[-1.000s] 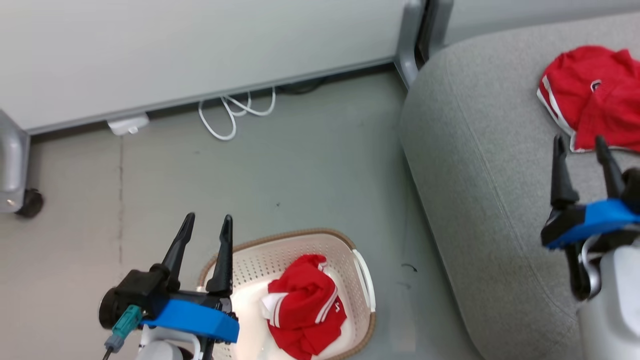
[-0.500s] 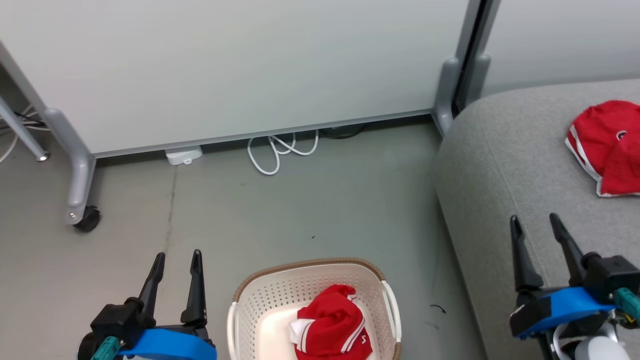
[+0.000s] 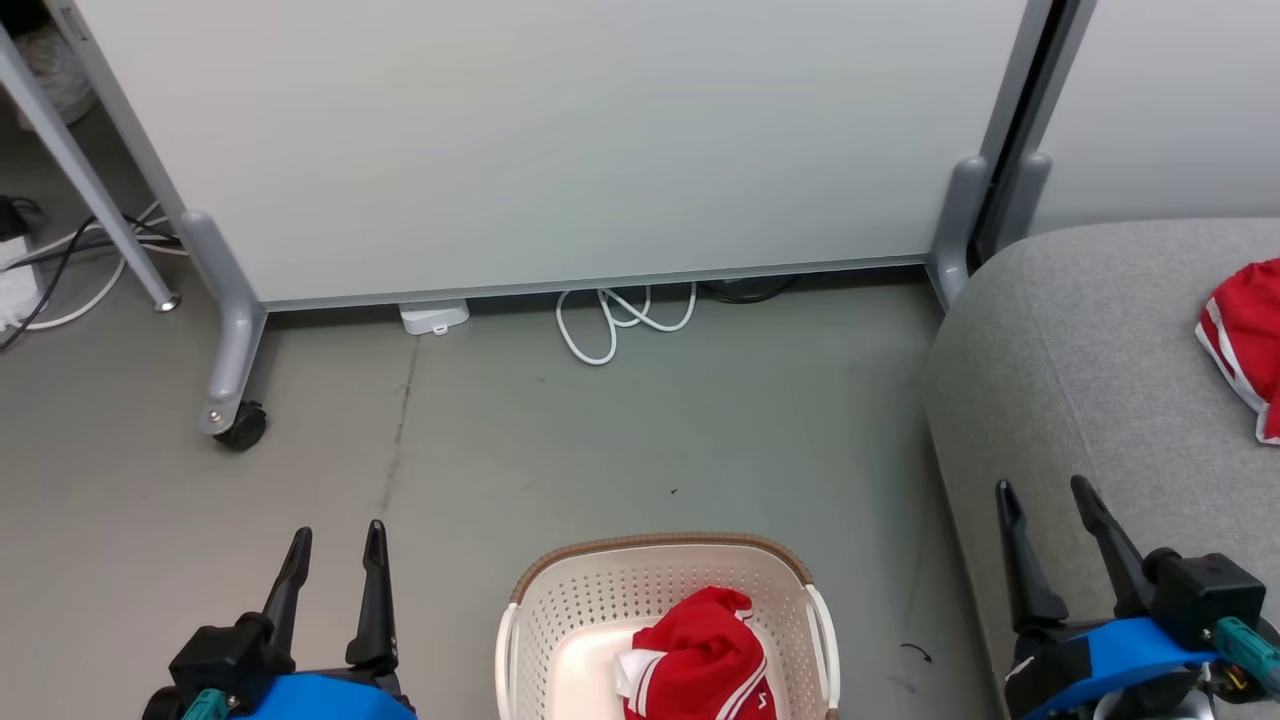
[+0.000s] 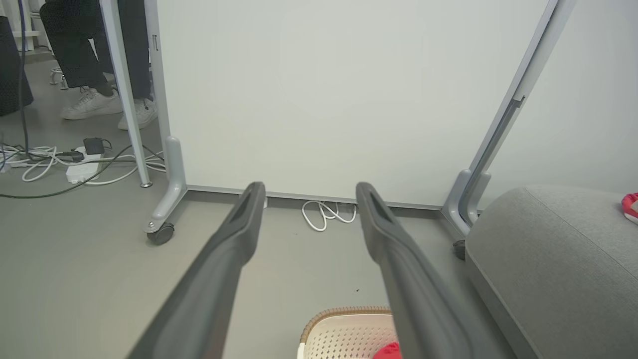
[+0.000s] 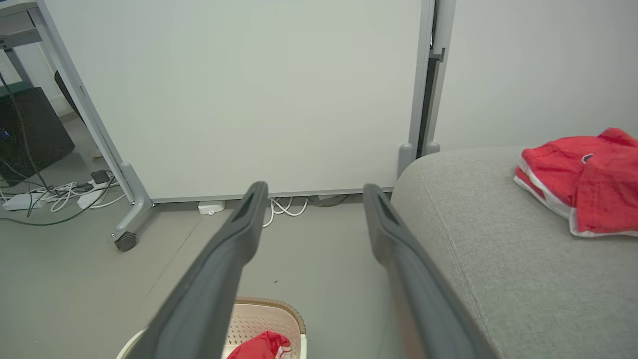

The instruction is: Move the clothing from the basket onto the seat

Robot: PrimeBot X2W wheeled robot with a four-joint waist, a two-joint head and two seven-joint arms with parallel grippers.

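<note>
While neither hand carries a load, the entries run as follows.

Left hand: fingers spread wide, nothing between them, touching nothing; it hangs over bare floor, with the wrist cut off at the bottom of the head view.

Right hand: fingers likewise wide apart and empty, over the near left edge of the seat. Whether it brushes the fabric cannot be told.

Basket: on the floor between the two hands, just left of the seat's edge (near rim cut off, only the far half shows).

Red garment: bunched in the basket's right half with white stripes showing, its lower part cut off. It is crumpled, so no long axis can be made out.

Second red garment: on the seat towards its far right, well apart from the right hand and mostly cut off in the head view. The right wrist view shows it spread roughly side to side, with the white-trimmed edge turned towards the basket side of the seat.
</note>
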